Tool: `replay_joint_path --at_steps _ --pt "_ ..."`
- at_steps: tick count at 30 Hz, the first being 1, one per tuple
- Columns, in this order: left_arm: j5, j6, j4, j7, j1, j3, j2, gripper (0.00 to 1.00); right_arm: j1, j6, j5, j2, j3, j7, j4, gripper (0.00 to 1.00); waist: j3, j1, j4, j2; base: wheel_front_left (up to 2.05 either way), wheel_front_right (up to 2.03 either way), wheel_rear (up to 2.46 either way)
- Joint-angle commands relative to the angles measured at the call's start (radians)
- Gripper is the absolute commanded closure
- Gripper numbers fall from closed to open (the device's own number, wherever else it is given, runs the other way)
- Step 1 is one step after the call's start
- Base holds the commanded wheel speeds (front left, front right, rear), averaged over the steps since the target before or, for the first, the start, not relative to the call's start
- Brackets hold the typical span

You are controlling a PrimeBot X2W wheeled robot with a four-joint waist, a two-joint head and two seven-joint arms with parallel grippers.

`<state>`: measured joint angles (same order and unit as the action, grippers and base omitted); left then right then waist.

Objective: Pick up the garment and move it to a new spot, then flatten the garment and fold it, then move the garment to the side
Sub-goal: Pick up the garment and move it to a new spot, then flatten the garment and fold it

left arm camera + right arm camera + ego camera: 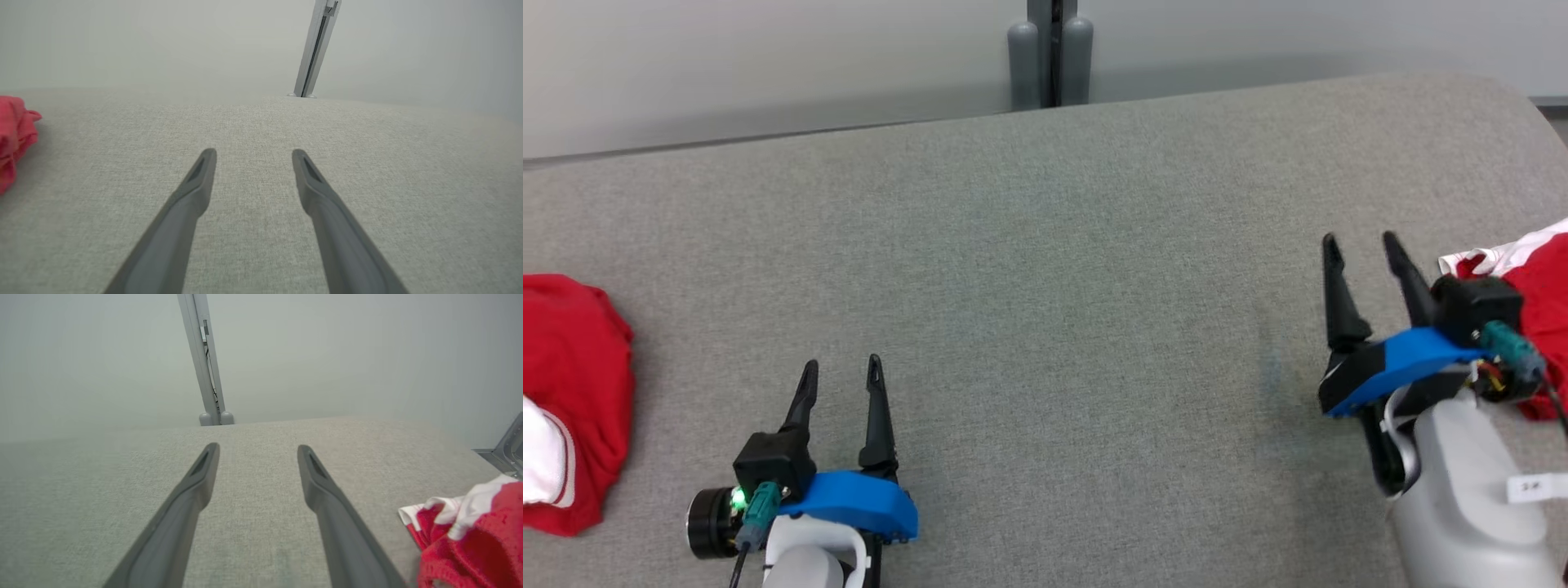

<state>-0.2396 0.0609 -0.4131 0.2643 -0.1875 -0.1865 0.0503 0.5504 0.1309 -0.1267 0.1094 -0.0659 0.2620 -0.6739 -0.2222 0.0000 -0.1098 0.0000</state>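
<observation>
Well, your left end effector (842,361) and right end effector (1359,237) gape empty. Red garment (1543,282) looks bunched, so folding's probably left.

Tabletop (1045,245) gry woven cloth, matt; garment (482,547) coarse knit; L gripper (253,152) matt plastic.

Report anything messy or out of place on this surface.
The right garment, red and white, lies crumpled at the edge of the grey surface, beside the open, empty right gripper. The left garment is bunched at the opposite edge. Neither lies flat. Nothing looks torn or spilled.
</observation>
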Motion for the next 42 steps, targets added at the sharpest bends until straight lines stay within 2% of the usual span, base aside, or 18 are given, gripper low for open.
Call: replay_joint_path --at_steps 1,8,18,28,42 --pt "-0.006 0.000 0.002 0.000 0.012 0.010 0.001 0.00 -0.028 0.000 -0.013 -0.005 0.014 0.003 0.008 0.00 0.010 0.0000 0.003 0.0000 0.00 0.00 0.00" --pt "0.024 0.007 -0.042 0.000 0.044 0.039 0.001 0.00 -0.166 0.000 -0.031 -0.047 0.088 0.003 0.030 0.00 0.079 0.0000 0.033 0.0000 0.00 0.00 0.00" --pt "-0.002 0.006 -0.072 0.000 0.090 0.051 0.000 0.00 -0.276 0.000 -0.042 -0.057 0.137 0.003 0.064 0.00 0.161 0.0000 0.047 0.0000 0.00 0.00 0.00" --pt "-0.014 -0.011 -0.083 0.000 0.134 0.062 0.001 0.00 -0.331 0.000 -0.056 -0.057 0.163 0.003 0.099 0.00 0.221 0.0000 0.048 0.0000 0.00 0.00 0.00" --pt "-0.017 -0.034 -0.088 0.000 0.155 0.097 0.001 0.00 -0.327 0.000 -0.036 -0.058 0.180 0.003 0.043 0.00 0.257 0.0000 0.052 0.0000 0.00 0.00 0.00"
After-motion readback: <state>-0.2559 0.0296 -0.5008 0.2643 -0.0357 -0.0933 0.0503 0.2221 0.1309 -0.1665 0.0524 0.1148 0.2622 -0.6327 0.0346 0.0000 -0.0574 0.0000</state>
